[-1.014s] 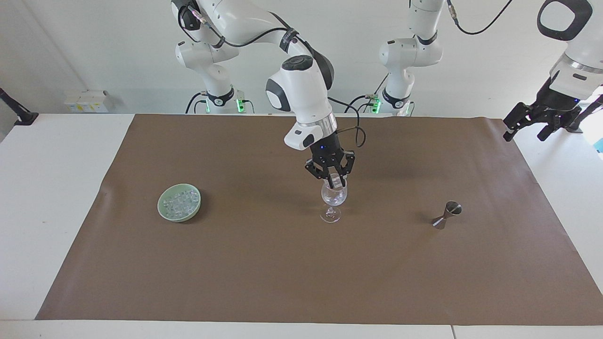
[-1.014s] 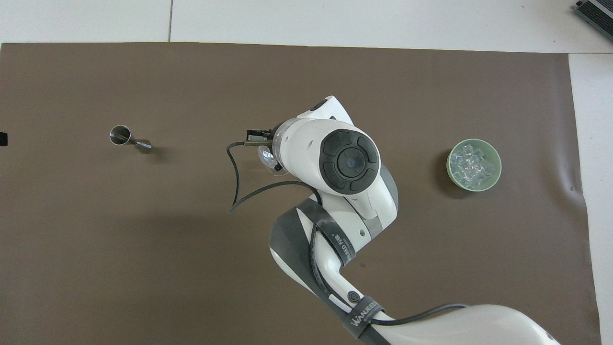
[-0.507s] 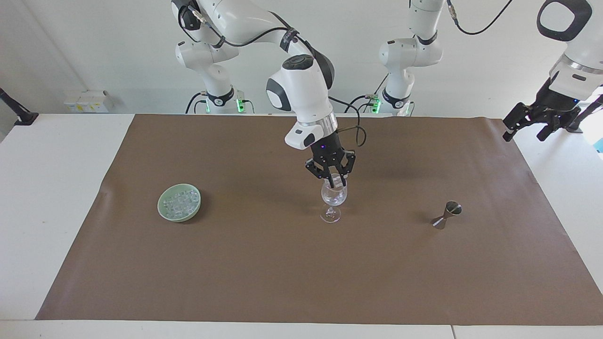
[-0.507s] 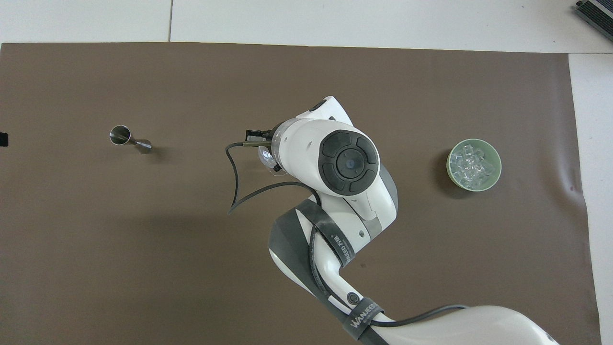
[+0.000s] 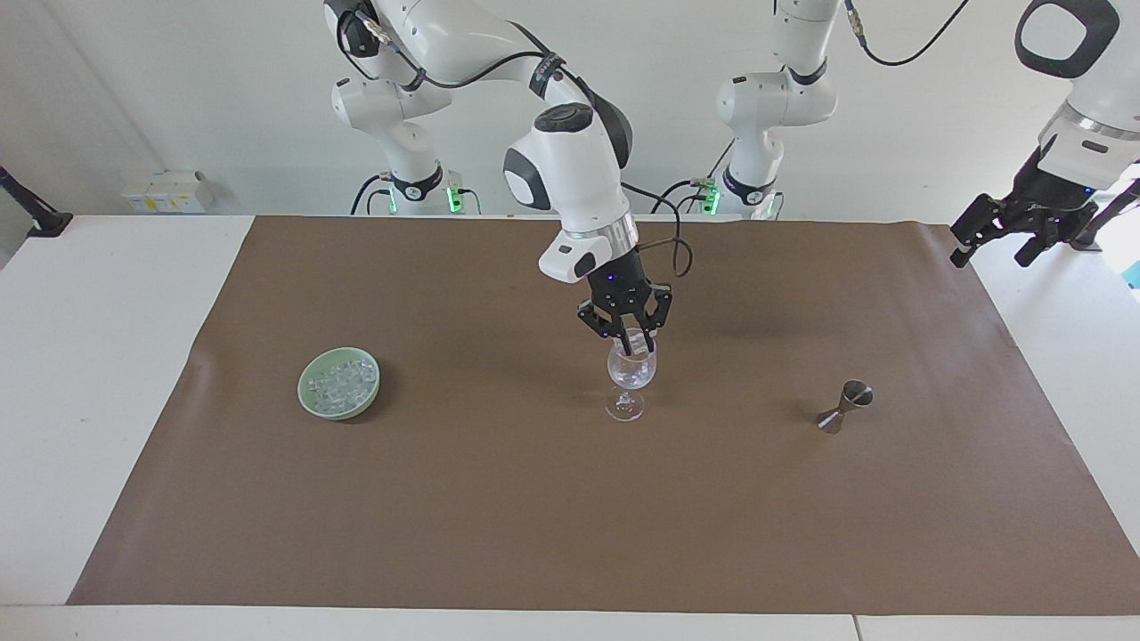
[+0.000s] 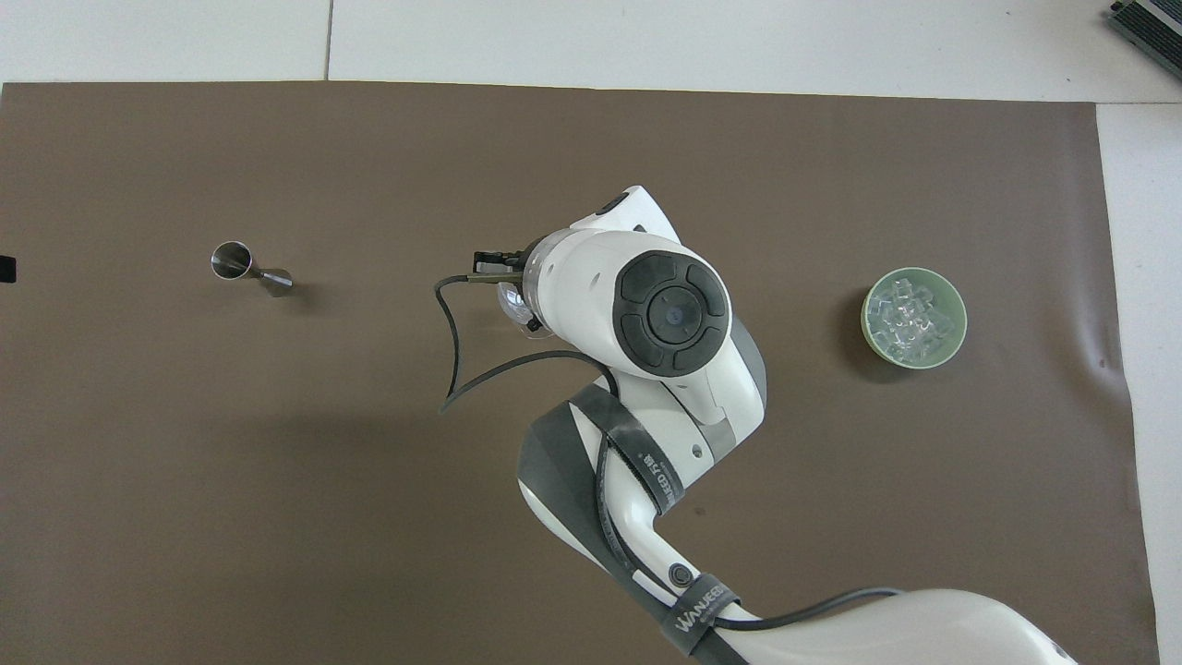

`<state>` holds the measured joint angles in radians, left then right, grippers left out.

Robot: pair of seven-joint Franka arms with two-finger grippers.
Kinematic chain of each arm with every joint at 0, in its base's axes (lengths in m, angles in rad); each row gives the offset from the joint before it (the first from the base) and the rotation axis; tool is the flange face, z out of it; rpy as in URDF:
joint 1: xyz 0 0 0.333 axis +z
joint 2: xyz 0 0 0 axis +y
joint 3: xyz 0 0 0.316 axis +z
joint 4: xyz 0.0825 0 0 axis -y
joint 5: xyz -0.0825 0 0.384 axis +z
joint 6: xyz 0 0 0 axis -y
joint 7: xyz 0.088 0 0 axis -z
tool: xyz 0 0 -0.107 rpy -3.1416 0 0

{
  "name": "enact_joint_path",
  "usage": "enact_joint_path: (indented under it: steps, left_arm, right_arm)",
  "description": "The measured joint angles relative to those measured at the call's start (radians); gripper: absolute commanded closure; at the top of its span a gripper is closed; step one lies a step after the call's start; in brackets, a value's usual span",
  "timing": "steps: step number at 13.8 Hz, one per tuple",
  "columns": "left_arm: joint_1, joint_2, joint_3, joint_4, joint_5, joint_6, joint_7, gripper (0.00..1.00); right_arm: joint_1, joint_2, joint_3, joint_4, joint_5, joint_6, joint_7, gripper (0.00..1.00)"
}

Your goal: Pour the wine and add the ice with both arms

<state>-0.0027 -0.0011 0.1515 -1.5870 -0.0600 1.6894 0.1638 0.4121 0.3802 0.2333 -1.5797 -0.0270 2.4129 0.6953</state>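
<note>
At the same height as a second earlier, the right end effector (image 5: 629,342) hung over the mouth of the wine glass (image 5: 631,381), its tips pressed together on a small clear cube of ice (image 5: 634,338) that sat just above the rim. Almost nothing had shifted: the left end effector (image 5: 996,245) waited, spread wide, over the bare desk (image 5: 1051,320) off the left arm's end of the brown mat (image 5: 499,499).

Judging by this, the cube had not yet been dropped, so the ice step looked close to its release; some clear pieces seemed already to lie in the bowl of the glass, though that was hard to tell.

More ice filled the green bowl (image 5: 338,384), which stood toward the right arm's end of the mat, well apart from the glass. A steel jigger (image 5: 844,407) stood toward the left arm's end, about as far from the robots as the glass.

One strap on the right arm carried white lettering that read roughly "WANUFEED" (image 6: 699,610); a second strap's print was too small to read.
</note>
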Motion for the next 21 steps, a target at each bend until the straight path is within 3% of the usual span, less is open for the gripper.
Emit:
enact_joint_path:
  steps: [21]
  left_arm:
    - [0.000, 0.000, 0.000, 0.000, 0.000, -0.001, 0.000, 0.00]
  right_arm:
    - [0.000, 0.000, 0.000, -0.001, 0.000, -0.005, 0.000, 0.65]
